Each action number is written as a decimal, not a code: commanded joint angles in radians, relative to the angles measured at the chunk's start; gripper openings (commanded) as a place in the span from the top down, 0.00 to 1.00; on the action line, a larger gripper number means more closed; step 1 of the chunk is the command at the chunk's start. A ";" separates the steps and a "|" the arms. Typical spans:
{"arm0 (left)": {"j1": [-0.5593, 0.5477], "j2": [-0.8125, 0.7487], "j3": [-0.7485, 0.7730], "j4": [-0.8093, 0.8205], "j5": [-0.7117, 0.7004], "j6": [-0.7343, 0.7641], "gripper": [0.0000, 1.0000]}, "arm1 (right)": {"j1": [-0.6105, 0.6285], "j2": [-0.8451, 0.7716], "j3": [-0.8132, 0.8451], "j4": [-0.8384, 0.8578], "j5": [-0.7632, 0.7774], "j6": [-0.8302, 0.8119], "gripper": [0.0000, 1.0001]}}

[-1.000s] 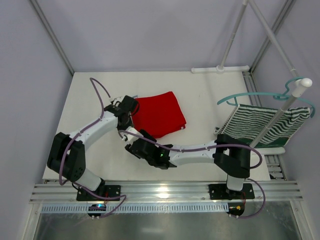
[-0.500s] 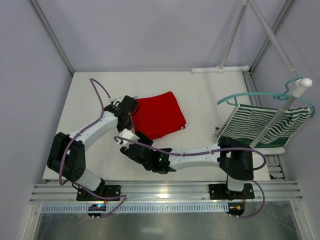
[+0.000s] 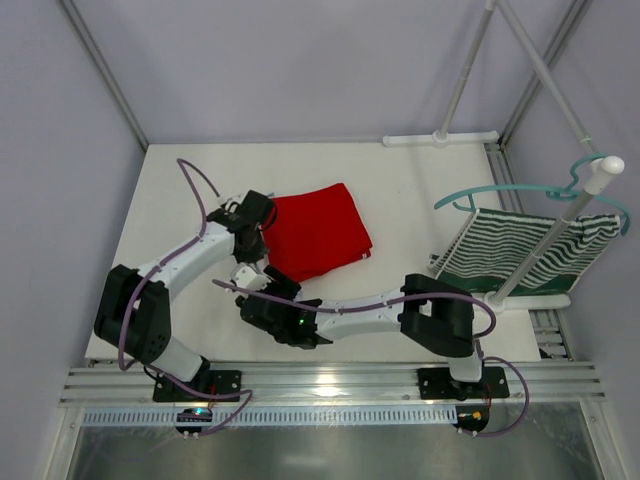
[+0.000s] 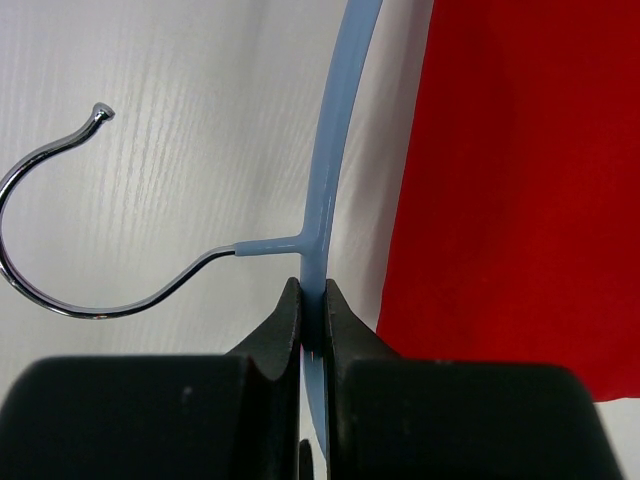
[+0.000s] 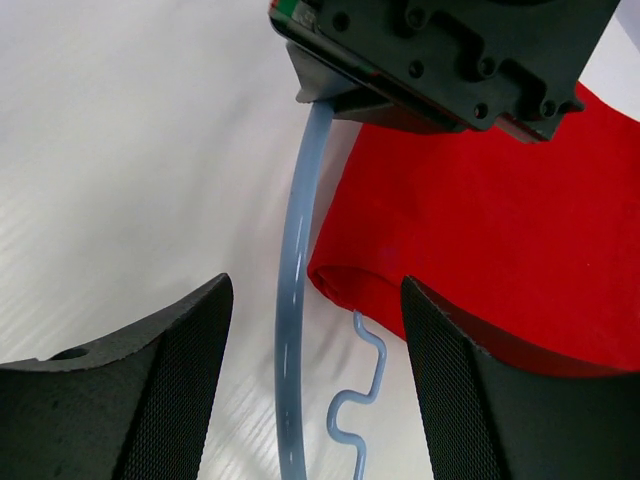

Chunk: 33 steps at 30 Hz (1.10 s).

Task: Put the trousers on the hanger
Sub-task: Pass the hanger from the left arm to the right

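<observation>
The red trousers (image 3: 315, 228) lie folded on the white table, right of my left gripper (image 3: 255, 218). In the left wrist view, my left gripper (image 4: 312, 300) is shut on the pale blue hanger (image 4: 330, 170) just below its metal hook (image 4: 60, 290), with the trousers (image 4: 520, 180) to the right. My right gripper (image 3: 255, 285) is open just in front of the left one. In the right wrist view, the right gripper (image 5: 315, 400) straddles the hanger's arm (image 5: 293, 300) and wavy bar (image 5: 365, 390). The wavy bar's far end disappears under the trousers' edge (image 5: 480, 230).
A darker teal hanger (image 3: 500, 190) with a green-and-white striped garment (image 3: 520, 250) hangs on the white rack pole (image 3: 560, 225) at the right. The rack's white foot (image 3: 440, 138) lies along the back wall. Grey walls enclose the table.
My right arm has swung further left, bringing its open gripper around the lower end of the hanger. The left gripper and the trousers have not moved.
</observation>
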 commanded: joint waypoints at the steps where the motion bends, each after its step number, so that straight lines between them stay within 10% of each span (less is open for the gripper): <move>1: 0.002 -0.055 0.046 0.046 0.017 -0.013 1.00 | -0.020 0.002 0.037 0.028 0.052 -0.007 0.30; 13: 0.002 -0.053 0.026 0.045 0.002 -0.016 1.00 | -0.037 0.117 0.132 0.048 0.008 -0.030 0.41; 23: 0.008 -0.062 0.043 0.029 -0.033 0.001 1.00 | -0.037 0.170 0.201 0.019 0.041 -0.007 0.95; 26: 0.036 -0.061 0.083 0.012 -0.026 0.012 0.99 | -0.041 0.163 0.203 0.009 0.040 0.000 0.96; 33: 0.108 -0.026 0.279 -0.047 0.071 0.076 0.61 | -0.063 0.126 0.181 0.012 -0.011 0.059 0.96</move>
